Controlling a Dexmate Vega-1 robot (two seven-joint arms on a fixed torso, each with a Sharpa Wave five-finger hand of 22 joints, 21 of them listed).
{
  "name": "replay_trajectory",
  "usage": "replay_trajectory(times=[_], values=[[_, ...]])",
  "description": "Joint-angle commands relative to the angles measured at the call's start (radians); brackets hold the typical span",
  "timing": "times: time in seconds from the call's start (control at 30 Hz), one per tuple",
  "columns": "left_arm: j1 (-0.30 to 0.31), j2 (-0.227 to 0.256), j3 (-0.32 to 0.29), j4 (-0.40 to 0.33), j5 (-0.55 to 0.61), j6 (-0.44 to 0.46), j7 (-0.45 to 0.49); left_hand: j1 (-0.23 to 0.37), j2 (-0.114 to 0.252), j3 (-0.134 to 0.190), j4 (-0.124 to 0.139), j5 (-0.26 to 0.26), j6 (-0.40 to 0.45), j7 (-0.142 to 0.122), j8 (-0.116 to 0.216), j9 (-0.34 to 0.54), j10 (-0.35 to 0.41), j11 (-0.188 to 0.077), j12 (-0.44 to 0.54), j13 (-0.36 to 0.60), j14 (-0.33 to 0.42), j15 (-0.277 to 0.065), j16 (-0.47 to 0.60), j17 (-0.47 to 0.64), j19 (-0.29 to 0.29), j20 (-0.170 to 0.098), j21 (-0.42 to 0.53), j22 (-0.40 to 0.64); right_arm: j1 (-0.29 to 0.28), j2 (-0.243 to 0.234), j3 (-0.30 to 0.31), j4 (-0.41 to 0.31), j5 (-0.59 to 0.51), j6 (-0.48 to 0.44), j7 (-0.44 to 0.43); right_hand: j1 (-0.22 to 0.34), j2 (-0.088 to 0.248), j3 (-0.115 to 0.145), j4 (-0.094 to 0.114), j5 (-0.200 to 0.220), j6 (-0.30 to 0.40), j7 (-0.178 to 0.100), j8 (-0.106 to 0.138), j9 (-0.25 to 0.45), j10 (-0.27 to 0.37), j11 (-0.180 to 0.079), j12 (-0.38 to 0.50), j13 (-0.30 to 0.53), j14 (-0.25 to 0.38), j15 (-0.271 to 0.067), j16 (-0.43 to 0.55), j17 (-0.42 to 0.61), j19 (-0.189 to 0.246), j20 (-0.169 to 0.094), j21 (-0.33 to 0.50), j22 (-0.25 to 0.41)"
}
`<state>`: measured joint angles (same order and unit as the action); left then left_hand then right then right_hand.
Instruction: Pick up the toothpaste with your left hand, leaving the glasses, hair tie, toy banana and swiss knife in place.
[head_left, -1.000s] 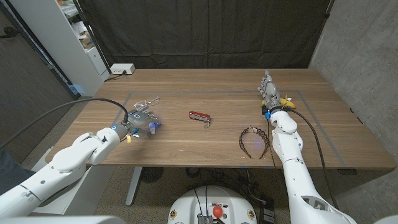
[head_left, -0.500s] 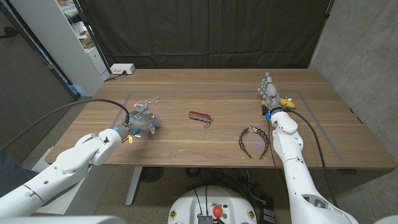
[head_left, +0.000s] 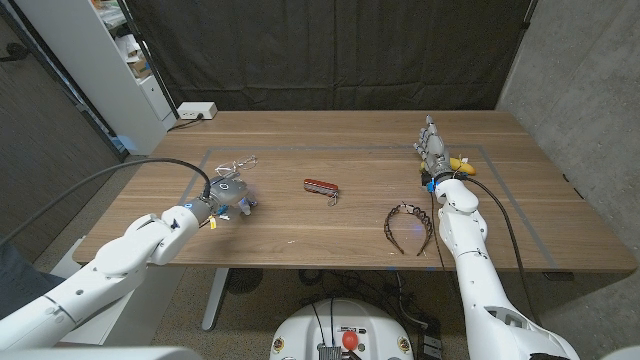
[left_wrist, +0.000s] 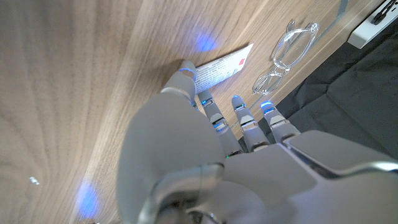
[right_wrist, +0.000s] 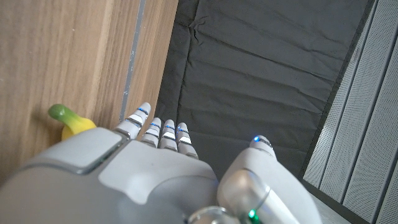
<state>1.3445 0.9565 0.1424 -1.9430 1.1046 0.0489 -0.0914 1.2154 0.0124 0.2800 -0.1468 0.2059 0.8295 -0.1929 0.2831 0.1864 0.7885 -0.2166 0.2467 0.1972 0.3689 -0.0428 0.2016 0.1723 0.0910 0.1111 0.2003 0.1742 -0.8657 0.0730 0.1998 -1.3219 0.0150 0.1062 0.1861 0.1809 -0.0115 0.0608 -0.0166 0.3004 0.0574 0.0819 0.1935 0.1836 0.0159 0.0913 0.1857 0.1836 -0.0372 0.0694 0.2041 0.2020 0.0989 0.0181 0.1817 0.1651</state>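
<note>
On the head view I see my left hand (head_left: 226, 196) over the left part of the wooden table (head_left: 360, 235), and it covers the toothpaste (left_wrist: 219, 66) almost fully. In the left wrist view the toothpaste is a flat white and red tube that lies on the wood. My fingers (left_wrist: 211, 109) reach down along it, and 1 fingertip touches the table at its near end. I cannot tell if the fingers really close around the tube or only lie on it, so the grip of the left hand is not clear to me.

The glasses (head_left: 238, 163) lie just behind the left hand, toward the back of the table, and they are apart from the tube. The swiss knife (head_left: 321, 186) lies near the middle of the table. The hair tie (head_left: 410, 226) is nearer to the front edge, beside my right forearm.

My right hand (head_left: 432, 148) is at the right side of the table. Its fingers are straight, close to each other, and they hold nothing. The toy banana (head_left: 459, 163) lies just beside this hand.
</note>
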Motion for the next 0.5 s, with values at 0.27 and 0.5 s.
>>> replay_trajectory(times=[0.27, 0.5], values=[[-0.022, 0.004, 0.025, -0.003, -0.006, 0.016, -0.033, 0.011, 0.019, -0.022, -0.001, -0.004, 0.155, -0.023, 0.026, 0.004, 0.125, -0.006, -0.003, 0.007, 0.082, -0.121, 0.015, 0.005, 0.039, -0.023, 0.006, 0.003, -0.005, 0.009, 0.013, 0.0, -0.003, -0.001, -0.001, 0.006, 0.008, -0.002, -0.001, 0.01, 0.002, 0.003, 0.001, 0.002, 0.013, 0.006, 0.011, 0.002, 0.006, 0.003, 0.006, 0.004, 0.004, 0.007, 0.008, 0.005], [-0.029, 0.011, 0.039, 0.002, 0.009, 0.02, -0.041, 0.011, 0.018, -0.026, 0.0, -0.005, 0.166, -0.023, 0.028, 0.004, 0.133, -0.006, -0.005, 0.008, 0.09, -0.122, 0.015, 0.005, 0.043, -0.025, 0.006, 0.003, -0.014, 0.013, 0.01, -0.011, -0.003, -0.002, -0.003, 0.006, 0.009, -0.003, -0.001, 0.01, 0.002, 0.003, 0.001, 0.002, 0.013, 0.005, 0.011, 0.003, 0.006, 0.005, 0.006, 0.005, 0.003, 0.008, 0.007, 0.005]])
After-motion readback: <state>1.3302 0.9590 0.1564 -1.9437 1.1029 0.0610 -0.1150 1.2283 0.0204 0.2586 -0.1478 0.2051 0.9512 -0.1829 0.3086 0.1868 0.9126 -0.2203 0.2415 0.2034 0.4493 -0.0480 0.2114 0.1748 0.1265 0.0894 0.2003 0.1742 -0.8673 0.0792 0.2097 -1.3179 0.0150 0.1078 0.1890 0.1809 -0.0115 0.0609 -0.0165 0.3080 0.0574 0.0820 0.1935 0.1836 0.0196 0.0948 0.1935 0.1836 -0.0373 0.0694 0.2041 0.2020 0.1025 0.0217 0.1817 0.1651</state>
